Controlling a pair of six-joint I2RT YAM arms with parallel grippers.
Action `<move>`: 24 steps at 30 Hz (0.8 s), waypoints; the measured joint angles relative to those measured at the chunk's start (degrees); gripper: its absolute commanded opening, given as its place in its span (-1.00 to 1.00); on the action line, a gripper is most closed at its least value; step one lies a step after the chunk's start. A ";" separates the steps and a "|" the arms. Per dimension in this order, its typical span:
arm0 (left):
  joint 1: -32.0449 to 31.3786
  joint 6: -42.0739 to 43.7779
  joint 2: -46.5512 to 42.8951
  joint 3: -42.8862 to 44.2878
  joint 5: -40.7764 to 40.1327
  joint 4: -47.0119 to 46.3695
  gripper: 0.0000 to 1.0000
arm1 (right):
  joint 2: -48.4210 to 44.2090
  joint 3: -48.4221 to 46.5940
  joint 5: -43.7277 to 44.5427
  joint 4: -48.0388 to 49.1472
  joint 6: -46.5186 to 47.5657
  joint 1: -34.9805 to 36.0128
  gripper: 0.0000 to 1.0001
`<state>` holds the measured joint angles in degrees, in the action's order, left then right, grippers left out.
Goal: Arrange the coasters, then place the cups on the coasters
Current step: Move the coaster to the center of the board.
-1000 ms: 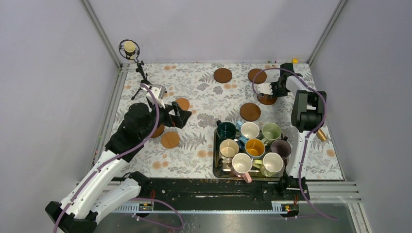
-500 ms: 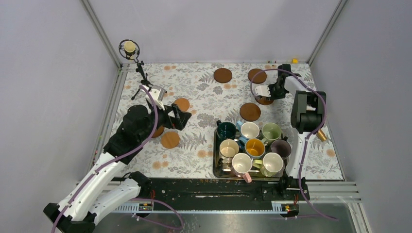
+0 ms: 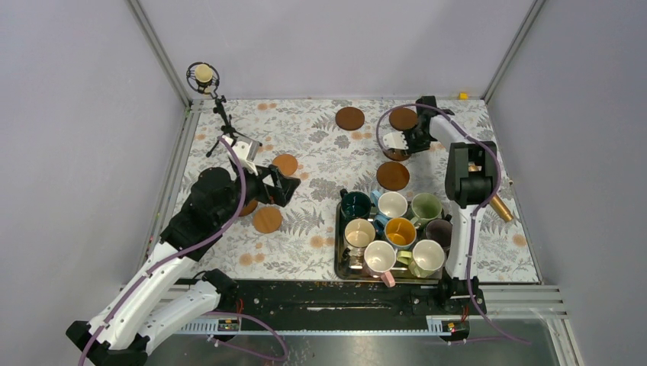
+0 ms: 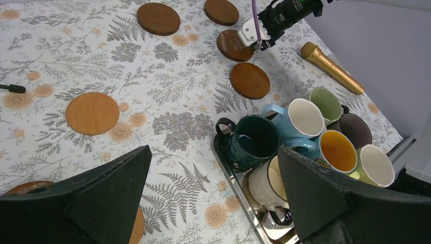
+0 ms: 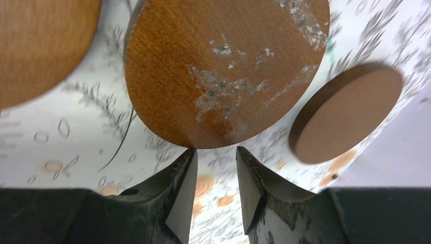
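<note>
Arranging coasters (image 3: 350, 118); cups (image 3: 400, 231) pending.
Right gripper (image 5: 212, 152) half-closed at coaster (image 5: 223, 71) rim, upper right of top view; grip unconfirmed. Left gripper (image 4: 212, 155) spread. Next: seat coaster apart.

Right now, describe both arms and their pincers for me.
Both the left arm and right arm have white lower links and black upper joints, each with a purple cable looping alongside. The left pincer and right pincer have black fingers.

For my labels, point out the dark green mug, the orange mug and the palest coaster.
dark green mug (image 4: 252, 142): left wrist view, its inside.
orange mug (image 4: 337, 151): left wrist view, its inside.
palest coaster (image 4: 92, 113): left wrist view, its centre.
</note>
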<state>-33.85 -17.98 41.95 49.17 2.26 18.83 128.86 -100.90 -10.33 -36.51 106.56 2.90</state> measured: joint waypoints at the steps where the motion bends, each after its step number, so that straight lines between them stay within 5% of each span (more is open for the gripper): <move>1: -0.02 0.02 0.00 0.00 -0.04 0.02 0.97 | 0.50 -0.74 -0.13 -0.09 0.00 0.59 -0.16; 17: -0.76 0.20 -0.04 0.00 -0.87 0.83 0.97 | 1.90 -3.85 -2.64 -2.05 -2.21 3.28 -0.14; 24: -0.76 0.17 -0.59 0.00 -0.83 0.79 0.97 | 1.11 -10.49 -4.13 -2.58 -24.15 3.28 -0.06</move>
<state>-34.61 -17.80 41.36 49.17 1.43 19.62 129.97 -111.39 -14.46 -39.09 82.41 6.17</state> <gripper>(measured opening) 0.985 0.461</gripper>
